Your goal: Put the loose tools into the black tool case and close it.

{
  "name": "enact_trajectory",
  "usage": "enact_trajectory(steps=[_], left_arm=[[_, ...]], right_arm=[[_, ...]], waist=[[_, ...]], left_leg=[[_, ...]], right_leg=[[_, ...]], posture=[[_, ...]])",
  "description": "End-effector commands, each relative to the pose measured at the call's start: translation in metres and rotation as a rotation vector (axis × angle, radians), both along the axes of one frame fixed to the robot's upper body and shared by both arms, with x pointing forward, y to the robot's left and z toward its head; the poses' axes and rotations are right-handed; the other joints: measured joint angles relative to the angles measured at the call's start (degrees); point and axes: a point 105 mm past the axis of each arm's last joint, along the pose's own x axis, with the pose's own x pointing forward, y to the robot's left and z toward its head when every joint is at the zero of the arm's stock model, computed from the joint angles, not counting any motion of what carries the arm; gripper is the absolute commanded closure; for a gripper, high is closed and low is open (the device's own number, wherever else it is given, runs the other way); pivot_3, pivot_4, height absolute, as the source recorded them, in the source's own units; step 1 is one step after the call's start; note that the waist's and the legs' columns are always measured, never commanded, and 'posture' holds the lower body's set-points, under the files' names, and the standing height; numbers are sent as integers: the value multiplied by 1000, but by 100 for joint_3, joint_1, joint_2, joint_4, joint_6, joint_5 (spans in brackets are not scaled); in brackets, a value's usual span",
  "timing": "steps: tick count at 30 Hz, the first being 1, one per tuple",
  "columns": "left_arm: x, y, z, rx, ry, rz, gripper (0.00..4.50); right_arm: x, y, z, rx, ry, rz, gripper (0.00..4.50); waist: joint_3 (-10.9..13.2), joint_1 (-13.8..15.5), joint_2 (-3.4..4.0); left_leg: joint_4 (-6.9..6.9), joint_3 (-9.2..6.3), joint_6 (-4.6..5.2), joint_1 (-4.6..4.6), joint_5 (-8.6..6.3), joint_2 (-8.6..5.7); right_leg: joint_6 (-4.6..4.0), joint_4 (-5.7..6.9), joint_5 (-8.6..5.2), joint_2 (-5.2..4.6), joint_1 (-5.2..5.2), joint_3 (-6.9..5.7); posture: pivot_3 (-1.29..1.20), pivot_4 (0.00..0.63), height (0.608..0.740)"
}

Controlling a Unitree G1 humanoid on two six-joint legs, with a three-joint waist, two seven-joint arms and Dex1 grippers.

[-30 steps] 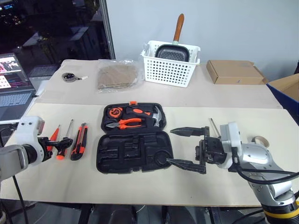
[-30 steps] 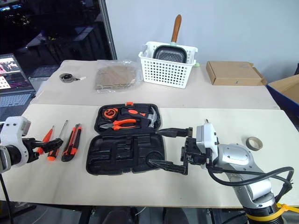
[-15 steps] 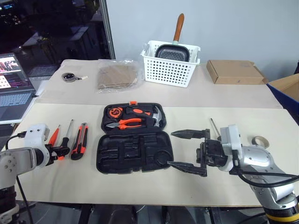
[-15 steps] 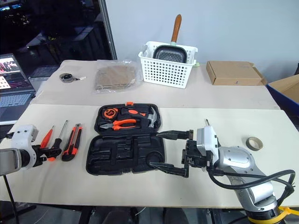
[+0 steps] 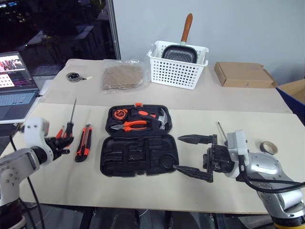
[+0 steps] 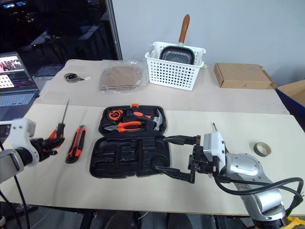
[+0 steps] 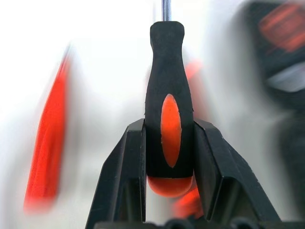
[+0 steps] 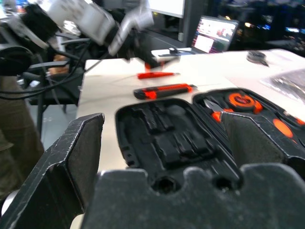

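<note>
1 screwdriver (image 7: 169, 105), black with orange insets, sits clamped at its handle between the fingers (image 7: 125, 176) of your left gripper (image 5: 61, 143), shaft slanting up and away, clear of the table (image 5: 143, 191). The right gripper (image 5: 195, 155) hangs with jaws spread wide and empty just off the case's right edge. The case (image 5: 138, 155) lies open mid-table: its far half already carries pliers (image 5: 127, 126), a hammer (image 5: 159, 119) and a tape measure (image 5: 117, 114), while the near half shows bare moulded recesses. 3 tools remain loose: the knife (image 5: 82, 142) just left of the case, the red screwdriver (image 8: 157, 75) beside your left gripper, and a screwdriver (image 5: 220, 130) whose shaft shows on the right, behind the right gripper. For this step, carry the held screwdriver rightward over the knife, keeping it high enough not to brush it. Turn the wrist so the shaft runs along a long recess of the near half, which one fits cannot be told from here. Lower until the handle seats, then release; a tilted drop would likely leave it proud and block the lid.
</note>
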Motion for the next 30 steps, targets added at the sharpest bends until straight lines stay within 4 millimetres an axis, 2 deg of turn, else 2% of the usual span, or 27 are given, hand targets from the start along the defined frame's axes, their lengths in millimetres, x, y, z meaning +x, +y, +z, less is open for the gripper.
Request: enact_trajectory(steps=[1,4,7,11,15,21,30], left_arm=[[-8,-54,12,218,-32,-424,3637],[3,-77,-4,491,-11,-716,3637],[18,-84,-13,628,-26,-852,3637],[38,-89,-33,779,25,-990,3637],[50,-95,-41,821,34,-1057,3637],[50,-118,-46,735,58,-1096,3637],[51,-99,-53,806,132,-1063,3637]], right_arm=[[0,-6,6,8,-57,-39,0],[2,-10,3,-3,-63,-77,0],[1,-11,4,-8,-69,-93,0],[-3,-17,3,-27,-71,-131,0],[-8,-22,-1,-47,-65,-163,0],[-11,-34,-3,-73,-63,-213,0],[-13,-39,-4,-80,-63,-231,0]], waist=[[-2,7,24],[0,29,43],[2,18,43],[4,1,38],[4,-3,37],[3,21,37],[3,-21,37]], left_leg=[[0,4,-2,4,-2,-1],[0,16,-1,10,-2,-7],[2,36,-1,8,6,-12],[8,50,12,4,10,-12],[17,47,36,-18,-4,-5],[35,25,44,-31,-9,-6],[50,21,46,-14,-10,-1]], right_leg=[[0,0,0,-1,1,4],[-1,2,-2,-4,5,7],[-26,-1,-20,32,5,-8],[14,-3,-2,78,4,3],[22,-7,-5,101,-7,13],[30,-5,-10,108,-6,15],[35,13,-13,118,6,22]], posture=[[0,150,740],[0,150,740],[0,150,740],[0,150,740],[0,150,740],[0,150,740],[0,150,740]])
